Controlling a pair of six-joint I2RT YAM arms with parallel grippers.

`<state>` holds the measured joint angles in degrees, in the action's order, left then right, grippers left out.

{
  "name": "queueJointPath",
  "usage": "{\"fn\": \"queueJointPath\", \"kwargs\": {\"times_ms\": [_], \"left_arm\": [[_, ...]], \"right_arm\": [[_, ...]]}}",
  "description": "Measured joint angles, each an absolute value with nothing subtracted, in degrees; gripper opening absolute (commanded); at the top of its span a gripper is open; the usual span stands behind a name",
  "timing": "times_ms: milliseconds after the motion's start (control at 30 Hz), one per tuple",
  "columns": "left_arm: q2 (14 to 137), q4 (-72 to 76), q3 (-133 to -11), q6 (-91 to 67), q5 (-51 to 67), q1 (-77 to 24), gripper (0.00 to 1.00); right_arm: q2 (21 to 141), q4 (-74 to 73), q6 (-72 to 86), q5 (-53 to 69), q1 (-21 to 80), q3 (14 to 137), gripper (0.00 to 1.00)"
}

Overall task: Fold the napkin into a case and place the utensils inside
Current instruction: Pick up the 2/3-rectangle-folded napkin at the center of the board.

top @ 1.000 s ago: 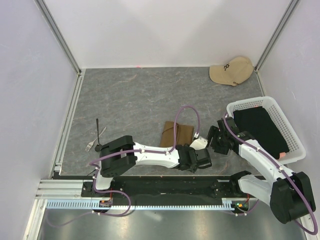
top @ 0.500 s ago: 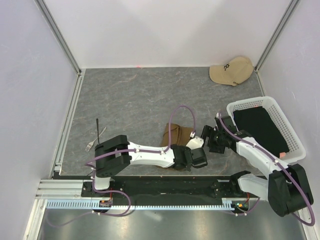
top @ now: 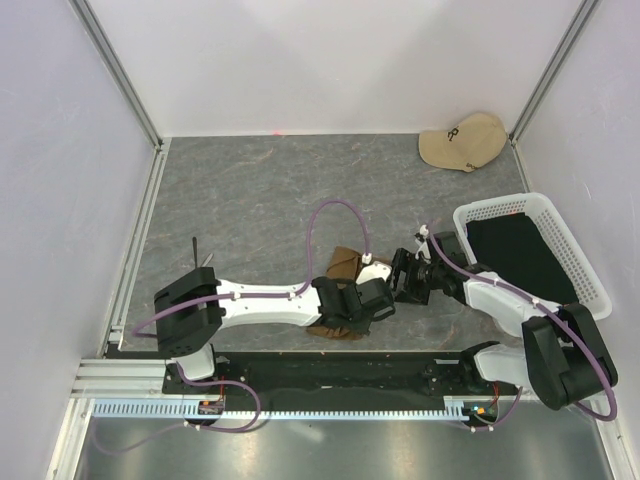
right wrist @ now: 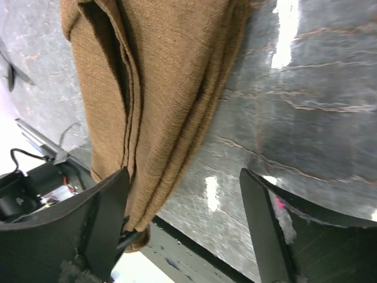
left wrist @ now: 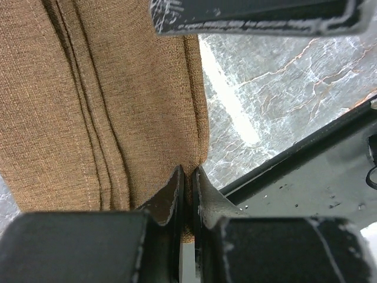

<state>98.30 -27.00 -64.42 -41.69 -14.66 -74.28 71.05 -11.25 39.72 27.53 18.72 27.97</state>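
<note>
One fold in hand: pinching napkin (left wrist: 88,88) edge with left gripper (left wrist: 188,177), right gripper (right wrist: 184,177) spread alongside; next, draw it over evenly.

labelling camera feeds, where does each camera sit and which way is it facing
Top external: fixed above and behind, looking down on the table; left arm and right arm show.
Left wrist: on the left arm, looking along the left gripper, shut on the napkin.
Right wrist: on the right arm, looking past the open right gripper.
Shared: all show napkin and table.
</note>
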Motion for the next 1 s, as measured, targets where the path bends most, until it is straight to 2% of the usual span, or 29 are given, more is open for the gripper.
{"fn": "queueJointPath", "kwargs": {"times_ms": [267,300,367,400,433,467,500,567,600,667,800,1000], "left_arm": [[98.2,-25.6,-64.3,-41.7,-11.0,-73.6,0.03],[98.2,-25.4,-64.3,-41.7,-10.6,-73.6,0.03],[98.2,-25.1,-64.3,-41.7,-10.0,-73.6,0.03],[98.2,-25.0,-64.3,-41.7,-9.8,-73.6,0.03],[98.2,-25.0,-64.3,-41.7,-9.8,-73.6,0.03],[98.2,-24.9,-64.3,-41.7,-9.6,-73.5,0.05],[98.2,-24.9,-64.3,-41.7,-9.2,-73.4,0.15],[98.1,-24.6,-64.3,-41.7,-8.3,-73.2,0.27],[97.9,-24.3,-64.2,-41.7,-7.8,-72.9,0.35],[96.3,-23.1,-63.3,-41.7,-5.5,-71.8,0.35],[89.8,-21.0,-60.1,-42.1,-1.0,-67.1,0.12],[87.1,-16.8,-57.8,-43.0,3.6,-52.2,0.08]], "right_arm": [[72.3,-1.5,46.3,29.8,21.1,23.7,0.59],[72.7,-0.3,46.9,30.0,21.3,23.3,0.52],[73.7,1.7,48.1,30.2,21.6,22.7,0.45],[74.0,2.3,48.4,30.3,21.7,22.6,0.34],[74.3,3.0,48.9,30.3,21.8,22.5,0.29],[74.5,3.5,49.2,30.2,21.8,22.5,0.22],[74.5,3.9,49.5,30.1,21.8,22.5,0.10],[74.5,4.2,49.4,29.9,21.8,22.5,0.01],[74.5,4.1,49.2,29.7,21.8,22.5,0.00],[74.5,3.4,48.5,29.2,21.9,22.6,0.00],[75.3,2.2,46.8,28.4,21.9,23.5,0.00],[75.2,1.8,45.9,27.3,22.6,24.0,0.00]]}}
